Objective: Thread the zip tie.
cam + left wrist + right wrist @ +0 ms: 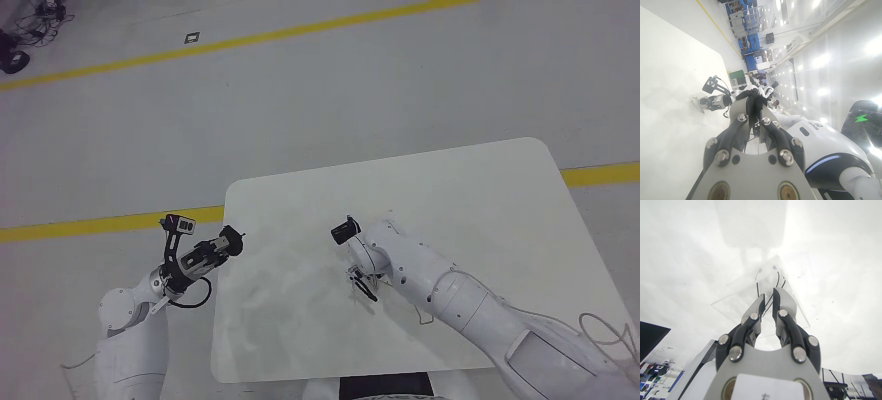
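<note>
While the right gripper (360, 285) points down at the middle of the white table (480, 200), the left gripper (235, 240) sits well apart from it, out at the table's left edge and aimed across the top.

Seen from the right wrist, the right gripper (769, 294) is just above a clear plate (730, 300) that lies flat on the table. Its fingers are parted by only a narrow gap. The zip tie (778, 275) is on that plate. It shows as thin black strands that run from two small pale ends at the far side of the plate back toward the fingertips. One strand passes through the gap between the fingers, and I cannot tell whether either pad touches it.

Seen from the left wrist, the left gripper (753, 96) has its fingers pressed together. Something black is bunched at their tips, but what it is I cannot make out. Farther off in that view, the right gripper (702, 106) is tipped down onto the near edge of the clear plate (696, 95).
</note>
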Motion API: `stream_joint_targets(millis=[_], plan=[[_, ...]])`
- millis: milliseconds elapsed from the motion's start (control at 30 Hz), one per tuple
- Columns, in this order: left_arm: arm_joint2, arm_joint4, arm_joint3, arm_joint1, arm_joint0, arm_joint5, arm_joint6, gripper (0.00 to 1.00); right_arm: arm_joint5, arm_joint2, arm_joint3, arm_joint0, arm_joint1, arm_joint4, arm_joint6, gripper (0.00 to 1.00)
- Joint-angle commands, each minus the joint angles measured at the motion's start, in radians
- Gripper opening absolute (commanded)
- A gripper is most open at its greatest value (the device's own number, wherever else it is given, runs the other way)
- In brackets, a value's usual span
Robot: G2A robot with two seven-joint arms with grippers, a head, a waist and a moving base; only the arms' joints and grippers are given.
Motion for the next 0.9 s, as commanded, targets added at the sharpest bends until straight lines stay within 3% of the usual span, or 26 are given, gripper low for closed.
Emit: stream_joint_targets(millis=[0, 167, 467, 867], plan=[[0.000, 0.000, 0.000, 0.000, 0.000, 0.000, 0.000, 0.00, 0.000, -0.001, 0.005, 0.001, -0.003, -0.003, 0.000, 0.09], [0.000, 0.000, 0.000, 0.000, 0.000, 0.000, 0.000, 0.00, -0.002, -0.001, 0.013, 0.002, -0.010, -0.003, 0.000, 0.07], [0.000, 0.000, 0.000, 0.000, 0.000, 0.000, 0.000, 0.00, -0.001, -0.003, 0.015, 0.002, -0.018, -0.023, 0.000, 0.13], [0.000, 0.000, 0.000, 0.000, 0.000, 0.000, 0.000, 0.00, -0.002, -0.015, 0.043, 0.011, -0.032, -0.039, 0.000, 0.10]])
